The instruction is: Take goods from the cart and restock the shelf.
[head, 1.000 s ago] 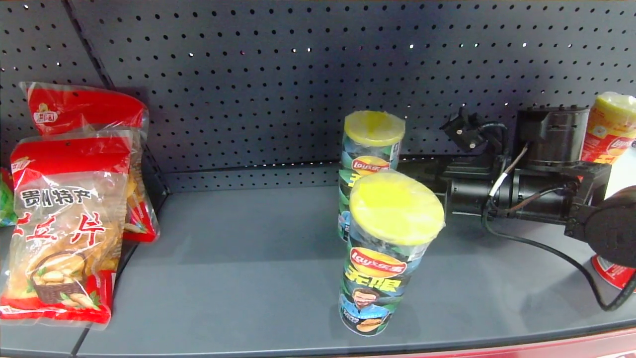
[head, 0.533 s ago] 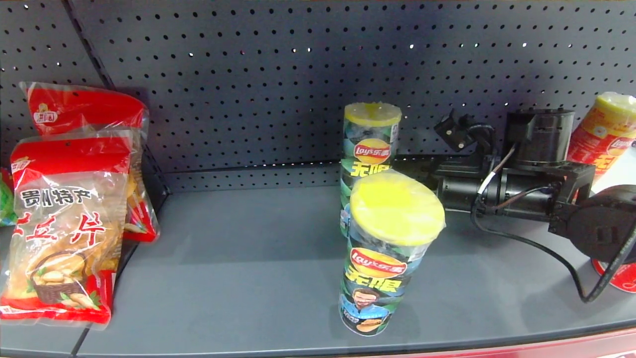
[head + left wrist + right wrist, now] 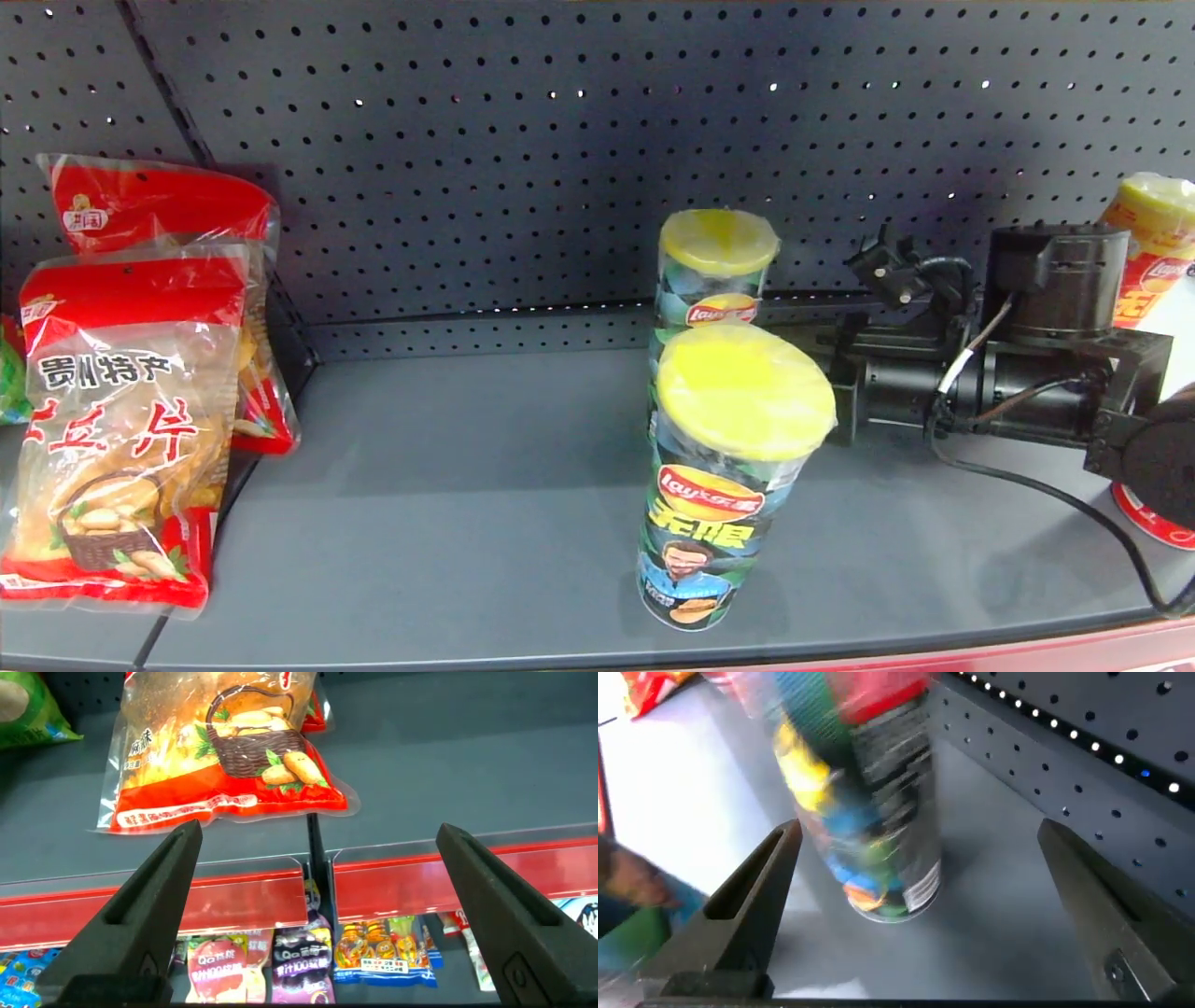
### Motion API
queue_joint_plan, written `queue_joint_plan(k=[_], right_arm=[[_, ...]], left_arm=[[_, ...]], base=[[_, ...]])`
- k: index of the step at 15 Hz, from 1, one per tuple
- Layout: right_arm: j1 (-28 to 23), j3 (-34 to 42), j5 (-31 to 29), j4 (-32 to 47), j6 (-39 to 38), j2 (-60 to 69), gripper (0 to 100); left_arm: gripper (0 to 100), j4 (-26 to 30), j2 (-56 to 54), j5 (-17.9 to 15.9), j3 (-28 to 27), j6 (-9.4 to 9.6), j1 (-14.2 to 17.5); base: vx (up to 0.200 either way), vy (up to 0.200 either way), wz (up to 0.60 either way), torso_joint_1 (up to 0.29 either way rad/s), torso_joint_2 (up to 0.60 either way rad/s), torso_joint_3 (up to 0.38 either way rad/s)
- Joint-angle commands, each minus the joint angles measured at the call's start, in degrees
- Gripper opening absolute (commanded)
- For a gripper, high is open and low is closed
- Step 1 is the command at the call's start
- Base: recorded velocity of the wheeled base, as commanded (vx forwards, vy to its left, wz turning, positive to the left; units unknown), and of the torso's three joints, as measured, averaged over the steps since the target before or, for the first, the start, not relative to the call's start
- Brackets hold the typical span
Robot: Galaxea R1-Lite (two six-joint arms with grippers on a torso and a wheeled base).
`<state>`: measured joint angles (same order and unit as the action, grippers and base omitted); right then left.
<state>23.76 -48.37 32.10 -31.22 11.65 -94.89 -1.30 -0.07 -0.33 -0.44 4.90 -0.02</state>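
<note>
Nearest, the left gripper (image 3: 320, 833) hangs in front of the shelf's red front strip (image 3: 234, 901). Its fingers are spread wide and hold nothing. Beyond them lies a potato-chip bag (image 3: 224, 747), and small sweet packets (image 3: 383, 952) sit on the level below.

In the head view, the grey shelf (image 3: 467, 485) carries the front chip can (image 3: 738, 467) at lower centre. It stands upright with a yellow lid, close to the front edge. The potato-chip bag lies at the far left of the frame, propped up. A second red bag (image 3: 159, 210) stands behind it, and a sliver of green bag (image 3: 7, 373) shows at the left edge. At the lower right edge, the base of a red can (image 3: 1153, 523) shows partly behind the right arm (image 3: 1008, 392).

Further back, that arm comes in from the right edge at mid-height, toward the rear chip can (image 3: 717, 266). This can stands just behind the front one, right of centre, near the pegboard (image 3: 467, 168).

In the right wrist view, the right gripper (image 3: 920, 831) has its fingers wide apart on either side of the rear can's lower half. The can is blurred there, so I cannot tell whether one finger (image 3: 757, 891) touches it.

An orange-labelled can (image 3: 1153, 238) stands at the upper right edge, against the pegboard.
</note>
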Motion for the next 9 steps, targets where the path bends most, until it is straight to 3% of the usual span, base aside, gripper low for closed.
queue_joint_plan(k=[1,9], right_arm=[[0.3,1.3,0.1,0.0,0.0,2.5,100],[-0.1,6.9,0.1,0.0,0.0,8.4,100]], left_arm=[[100,0.0,0.1,0.0,0.0,0.02,0.0],[100,0.0,0.1,0.0,0.0,0.02,0.0]], base=[[0.000,0.000,0.00,0.000,0.00,0.000],[0.000,0.000,0.00,0.000,0.00,0.000]])
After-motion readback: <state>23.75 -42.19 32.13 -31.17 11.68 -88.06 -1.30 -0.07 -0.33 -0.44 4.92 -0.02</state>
